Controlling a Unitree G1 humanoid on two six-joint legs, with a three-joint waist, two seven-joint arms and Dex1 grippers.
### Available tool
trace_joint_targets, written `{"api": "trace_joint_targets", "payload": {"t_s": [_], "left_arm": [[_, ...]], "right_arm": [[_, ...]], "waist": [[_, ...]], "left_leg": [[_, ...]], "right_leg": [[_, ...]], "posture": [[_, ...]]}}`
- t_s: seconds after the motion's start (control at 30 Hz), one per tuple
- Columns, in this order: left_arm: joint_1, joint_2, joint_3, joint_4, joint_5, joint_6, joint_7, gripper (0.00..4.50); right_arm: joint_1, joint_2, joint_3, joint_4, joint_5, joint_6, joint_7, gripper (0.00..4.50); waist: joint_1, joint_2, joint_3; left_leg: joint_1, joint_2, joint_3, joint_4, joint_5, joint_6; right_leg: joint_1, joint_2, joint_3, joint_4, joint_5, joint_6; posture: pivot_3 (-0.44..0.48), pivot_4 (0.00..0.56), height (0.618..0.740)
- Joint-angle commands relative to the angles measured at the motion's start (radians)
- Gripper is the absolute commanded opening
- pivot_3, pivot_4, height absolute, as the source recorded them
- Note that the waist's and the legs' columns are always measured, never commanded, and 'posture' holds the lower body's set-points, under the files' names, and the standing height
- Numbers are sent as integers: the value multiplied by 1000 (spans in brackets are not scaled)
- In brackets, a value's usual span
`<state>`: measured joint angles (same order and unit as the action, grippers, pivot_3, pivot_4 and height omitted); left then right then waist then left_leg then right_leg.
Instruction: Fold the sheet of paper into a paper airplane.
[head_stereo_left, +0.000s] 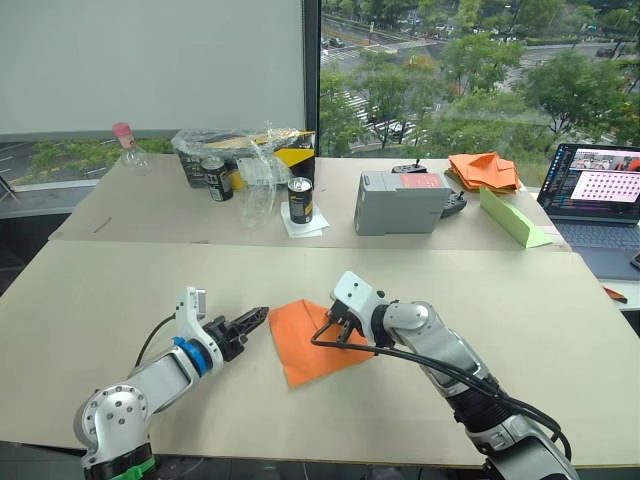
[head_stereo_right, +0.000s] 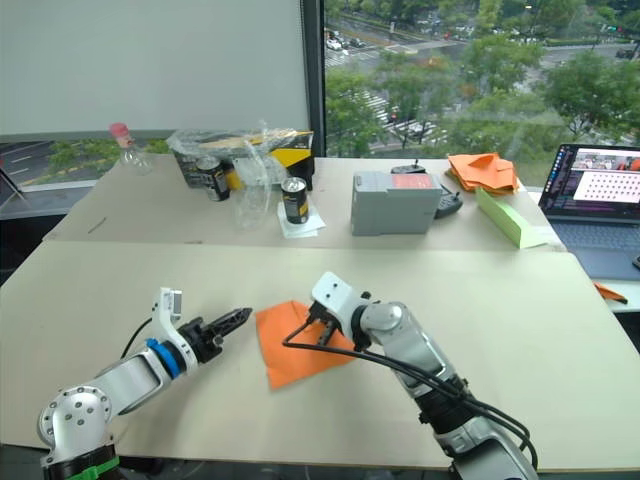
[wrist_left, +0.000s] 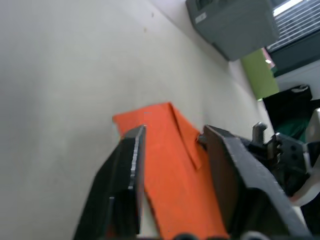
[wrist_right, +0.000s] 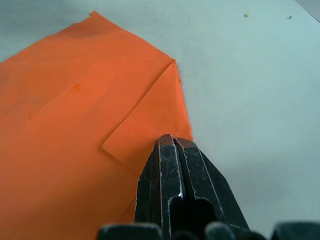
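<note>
The sheet of paper (head_stereo_left: 305, 345) is bright orange and lies flat on the front table (head_stereo_left: 120, 290), with one corner folded over into a flap (wrist_right: 150, 117). My right gripper (head_stereo_left: 340, 326) is shut, its closed tips (wrist_right: 172, 147) resting on the edge of that flap. My left gripper (head_stereo_left: 256, 319) is open just left of the sheet's left edge and points toward it. In the left wrist view the sheet (wrist_left: 175, 165) shows between the two spread fingers (wrist_left: 127, 165). The paper airplane is not made yet.
On the back table stand a grey box (head_stereo_left: 400, 202), two dark cans (head_stereo_left: 300, 199), a box under clear plastic (head_stereo_left: 250, 150), a heap of orange paper pieces (head_stereo_left: 484, 170), a light-green paper wedge (head_stereo_left: 512, 218) and a laptop (head_stereo_left: 600, 195).
</note>
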<state>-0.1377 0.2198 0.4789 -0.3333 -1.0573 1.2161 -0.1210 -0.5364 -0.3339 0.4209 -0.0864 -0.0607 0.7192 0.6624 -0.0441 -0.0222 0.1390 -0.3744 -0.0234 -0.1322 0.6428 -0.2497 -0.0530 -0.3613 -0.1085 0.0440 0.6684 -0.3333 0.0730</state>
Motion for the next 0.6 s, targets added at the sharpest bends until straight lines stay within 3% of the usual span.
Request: {"api": "trace_joint_targets", "payload": {"t_s": [0.03, 0.6], "left_arm": [[-1, 0, -44, 15, 19, -38, -2, 2497], [-43, -7, -116, 124, 60, -103, 17, 2497]], "right_arm": [[14, 2, 31, 38, -11, 9, 3, 0], [25, -8, 21, 1, -14, 37, 0, 0]], "waist": [[1, 0, 0], [2, 0, 0]], "left_leg": [[0, 0, 0, 0, 0, 0], [2, 0, 0, -1, 0, 0]], "right_leg": [[0, 0, 0, -1, 0, 0], [3, 0, 0, -4, 0, 0]], "posture": [[0, 150, 740], [0, 150, 740]]}}
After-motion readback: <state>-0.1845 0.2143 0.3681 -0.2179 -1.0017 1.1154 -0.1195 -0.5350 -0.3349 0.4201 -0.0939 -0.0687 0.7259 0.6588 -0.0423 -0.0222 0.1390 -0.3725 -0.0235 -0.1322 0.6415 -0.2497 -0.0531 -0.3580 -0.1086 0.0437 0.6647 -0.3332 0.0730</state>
